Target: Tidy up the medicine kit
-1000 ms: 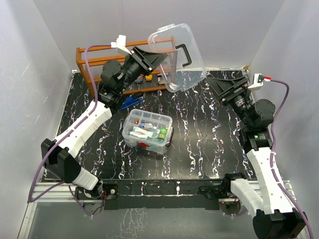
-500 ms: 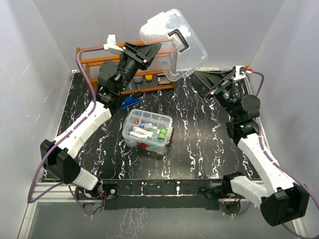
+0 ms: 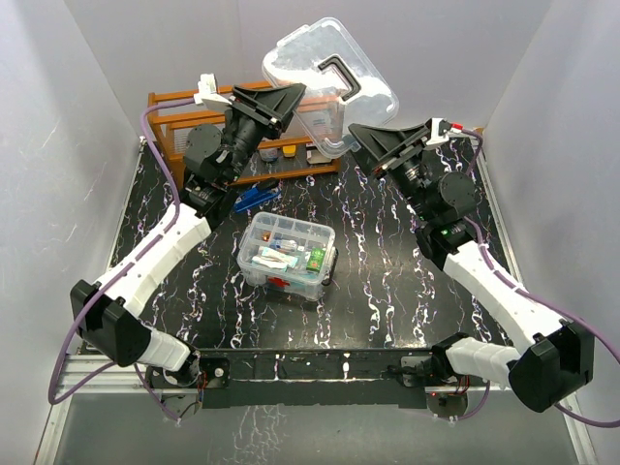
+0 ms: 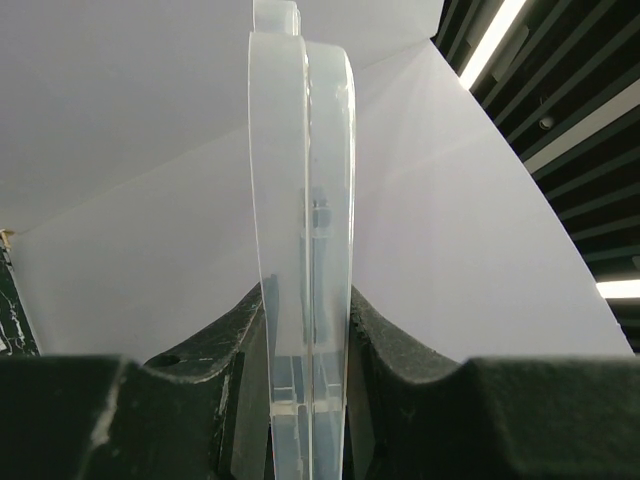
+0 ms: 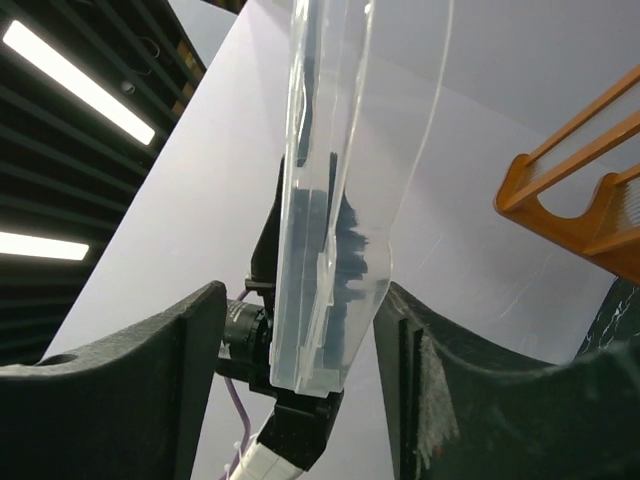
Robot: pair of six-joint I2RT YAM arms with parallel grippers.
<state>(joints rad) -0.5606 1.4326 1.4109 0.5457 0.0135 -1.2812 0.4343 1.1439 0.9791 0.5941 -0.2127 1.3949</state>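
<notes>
"What's on your screens?"

"On the top camera, the black marbled table point(image 3: 387, 262) fills most of the frame, and the orange rack point(image 3: 170, 121) runs along its upper left. The clear box point(image 3: 262, 276) sits open at centre frame. Its divided tray point(image 3: 291, 247) holds small packets."

"And the lid?"

"The clear lid point(image 3: 310, 58) is up in the air at top centre, tilted, and it overlaps the rack's right end in the frame. My left gripper point(image 3: 295, 97) pinches its left edge. On the left wrist view that edge runs straight up the middle, with both fingers point(image 4: 235, 335) pressed against it."

"The right side?"

"My right gripper point(image 3: 356, 140) sits at the lid's lower right corner, with its fingers point(image 5: 190, 330) about half open. On the right wrist view the corner hangs between them, and as far as I can tell it touches neither."

"Small parts?"

"The lid's dark handle point(image 3: 347, 70) faces the top camera. The red latch point(image 3: 281, 282) shows on the box's near wall."
</notes>
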